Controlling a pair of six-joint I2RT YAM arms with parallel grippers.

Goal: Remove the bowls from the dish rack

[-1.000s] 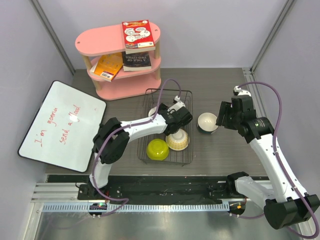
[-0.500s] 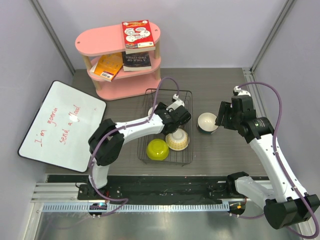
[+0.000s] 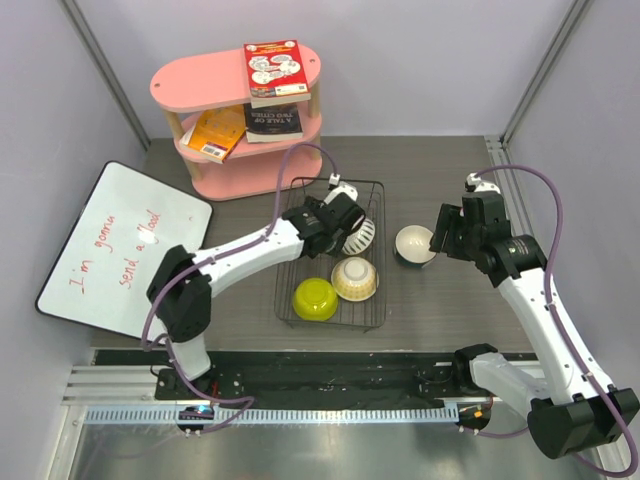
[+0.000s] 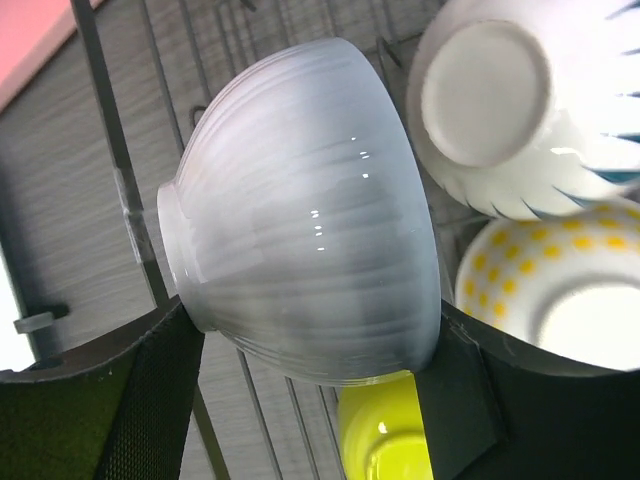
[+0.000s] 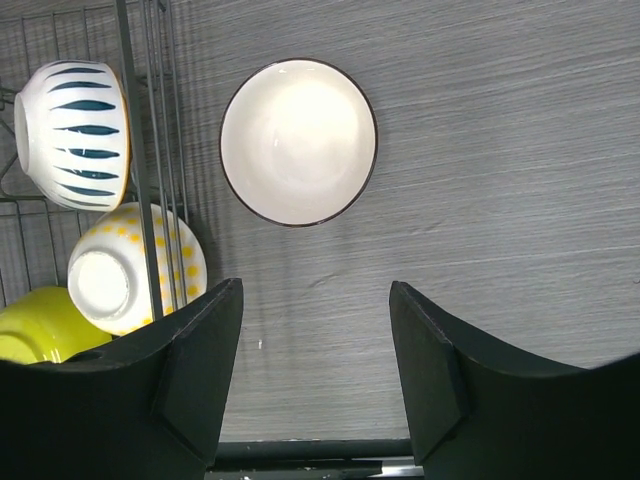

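My left gripper [image 3: 336, 216] [image 4: 312, 325] is shut on a white ribbed bowl [image 4: 305, 205], gripping its sides and holding it on its side above the black wire dish rack [image 3: 372, 300]. In the rack lie a teal-striped white bowl [image 3: 360, 236] [image 4: 510, 110], a cream bowl with yellow dots [image 3: 354, 279] [image 4: 560, 290] and a yellow-green bowl [image 3: 315, 298] [image 4: 385, 440], all upside down or tilted. A white bowl with a dark rim [image 3: 414, 244] [image 5: 298, 140] stands upright on the table right of the rack. My right gripper [image 3: 440, 238] [image 5: 315, 370] is open and empty just above and right of it.
A pink shelf [image 3: 240, 110] with books stands behind the rack at the back left. A whiteboard [image 3: 125, 250] lies at the left. The rack's wires [image 5: 140, 150] show at the left of the right wrist view. The table's front rail [image 3: 320, 365] runs along the near edge.
My left gripper has moved back and left from over the teal-striped bowl, and its elbow swung left. The teal-striped bowl now shows. The right arm has not moved.
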